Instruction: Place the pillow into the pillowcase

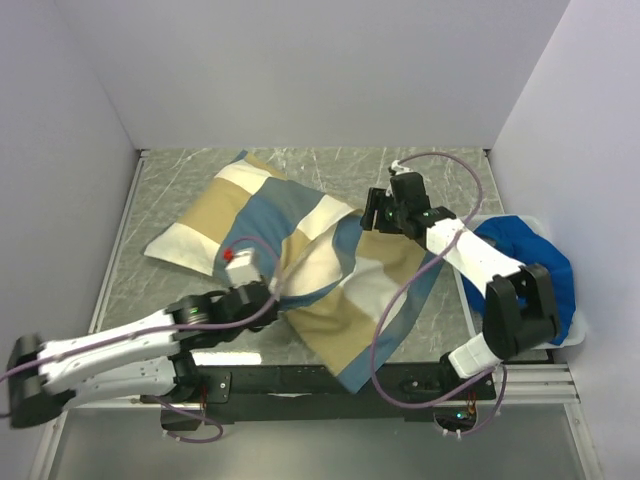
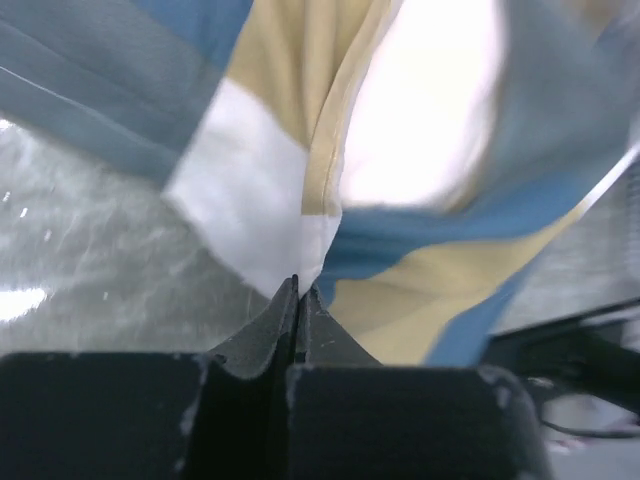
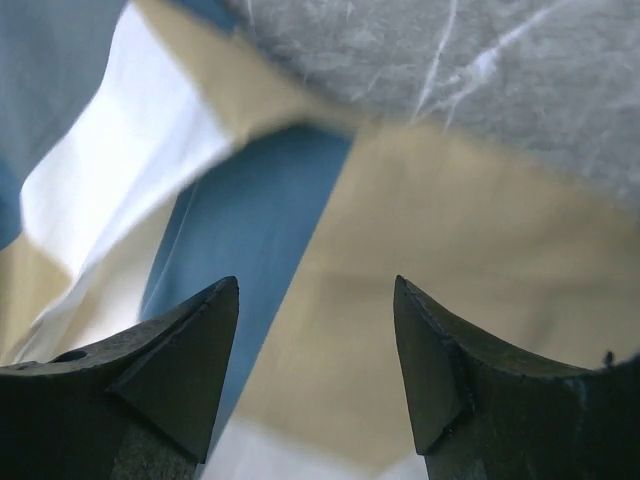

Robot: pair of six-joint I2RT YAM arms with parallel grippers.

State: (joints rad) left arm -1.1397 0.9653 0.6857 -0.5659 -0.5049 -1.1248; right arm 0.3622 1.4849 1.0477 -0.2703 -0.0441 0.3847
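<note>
Layout at the case mouth: the pillowcase (image 1: pixel 270 215) lies on the marbled surface (image 1: pixel 180 180), its long axis running from 10 o'clock to 5 o'clock in the top view. A cream patch mid-length, part of the case's own fabric, shows in the opening. At the patch's 7 o'clock, the left claw (image 1: pixel 272 290) is pinched shut on a white-block edge. At its 2 o'clock, the right claw (image 1: pixel 375 212) hovers wide open, holding nothing. The left arm is nearer.

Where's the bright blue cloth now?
Top view, far right: the royal-blue cloth sits bunched by the wall, partly hidden by the right arm, right of the patchwork pillowcase.
</note>
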